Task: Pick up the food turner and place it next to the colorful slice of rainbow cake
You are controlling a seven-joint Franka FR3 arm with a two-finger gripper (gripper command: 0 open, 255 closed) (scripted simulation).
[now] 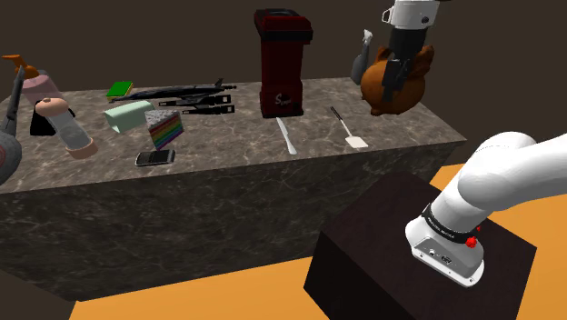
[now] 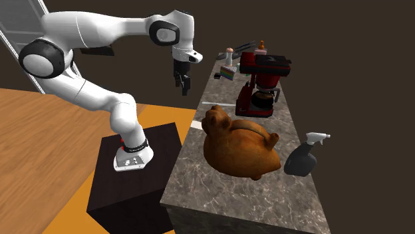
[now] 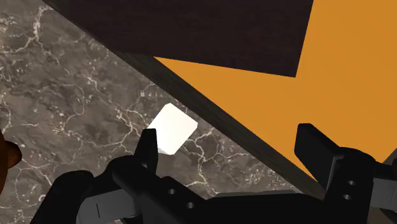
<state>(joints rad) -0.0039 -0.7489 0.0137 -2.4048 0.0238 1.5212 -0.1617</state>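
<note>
Marble countertop, its front edge bearing the turner: likely light, stiff, lying flat; best pinched across its thin handle. Gripper hovers wide open.

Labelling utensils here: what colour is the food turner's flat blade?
The blade is white, shown best in the wrist view.

White arm arches high; black gripper points downward, fingers spread apart.

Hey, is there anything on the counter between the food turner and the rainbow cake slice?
Yes. A white utensil lies between the food turner and the cake slice, and the red coffee machine stands just behind that line. Lifted, the turner should pass over the utensil.
</note>
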